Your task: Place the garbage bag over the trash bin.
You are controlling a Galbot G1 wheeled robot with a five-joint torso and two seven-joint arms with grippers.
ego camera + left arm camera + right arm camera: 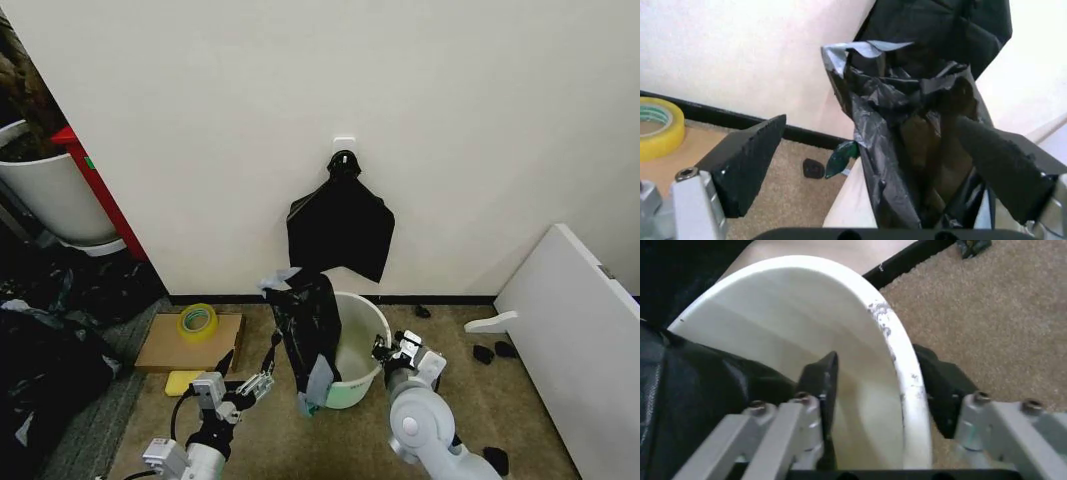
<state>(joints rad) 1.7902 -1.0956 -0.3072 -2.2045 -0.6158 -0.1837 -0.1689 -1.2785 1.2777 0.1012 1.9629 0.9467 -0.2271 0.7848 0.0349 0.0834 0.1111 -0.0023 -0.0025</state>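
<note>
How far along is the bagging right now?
Done: the garbage bag is draped over the left side of the trash bin, part inside, part hanging outside. In hand: the right gripper straddles the bin's right rim, one finger inside and one outside; the left gripper is open at the bag. Left: the rest of the rim is bare, so the bag needs spreading around it.

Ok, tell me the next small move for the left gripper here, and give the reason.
Probably close the left gripper on the garbage bag. Its fingers stand open just left of the bag's bunched plastic, which is draped over only the near-left rim of the trash bin. The right gripper straddles the bin's wall, seemingly steadying it.
</note>
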